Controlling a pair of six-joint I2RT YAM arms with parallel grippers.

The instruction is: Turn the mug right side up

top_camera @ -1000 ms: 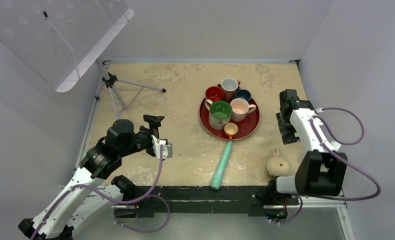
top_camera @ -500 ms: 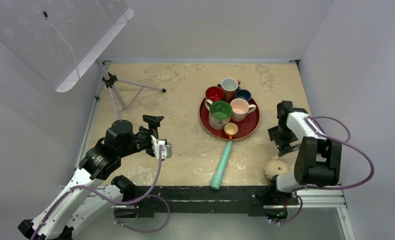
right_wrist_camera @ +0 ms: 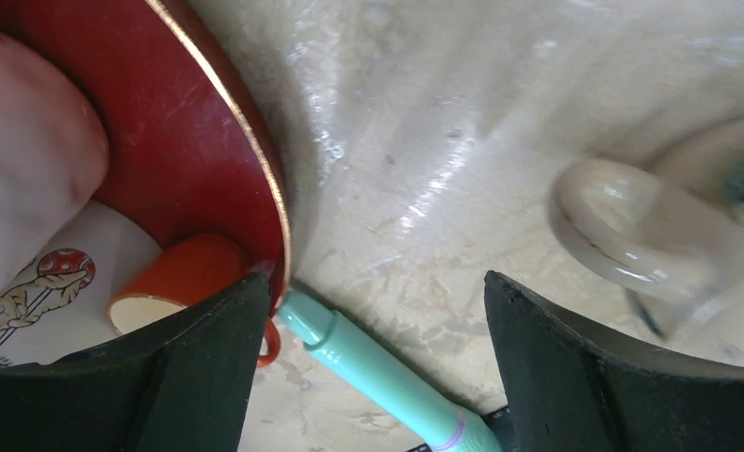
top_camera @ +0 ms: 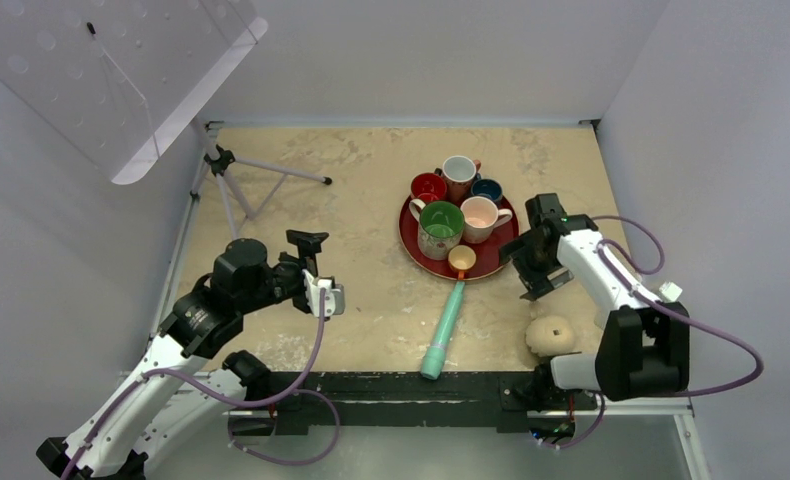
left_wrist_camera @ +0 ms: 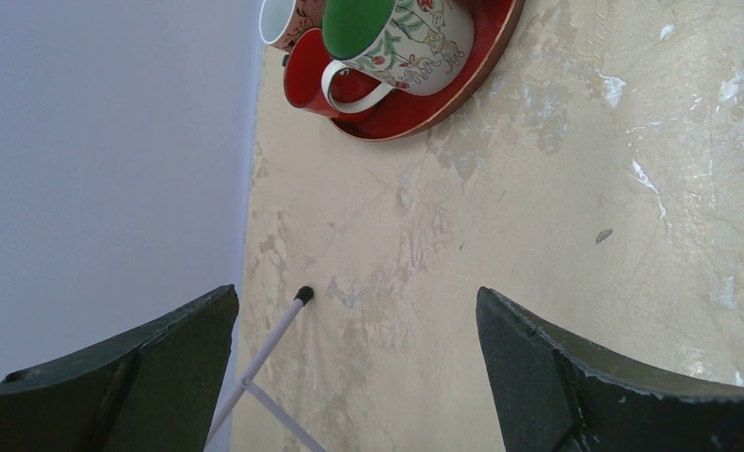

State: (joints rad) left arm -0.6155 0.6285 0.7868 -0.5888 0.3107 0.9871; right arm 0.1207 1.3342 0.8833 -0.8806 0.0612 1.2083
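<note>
The mug (top_camera: 551,335), rounded and beige, sits on the table by the right arm's base, and its opening does not show from above. In the right wrist view its loop handle and blurred body (right_wrist_camera: 632,268) are at the right edge. My right gripper (top_camera: 525,268) hangs open between the mug and the red tray (top_camera: 504,252). Nothing is between its jaws (right_wrist_camera: 373,282), which look down on bare table and the tip of a teal tube. My left gripper (top_camera: 319,270) stands wide open over the left table, holding nothing (left_wrist_camera: 357,292).
The red tray (right_wrist_camera: 208,151) carries several cups, among them a green-inside mug (top_camera: 439,226), a pink-inside mug (top_camera: 481,216) and a small orange cup (right_wrist_camera: 175,282). A teal tube (top_camera: 443,330) lies toward the front edge. A tripod (top_camera: 233,180) stands back left.
My right arm has swung from the table's right edge leftward to the tray's rim, its jaws narrowing slightly. The left arm has not moved.
</note>
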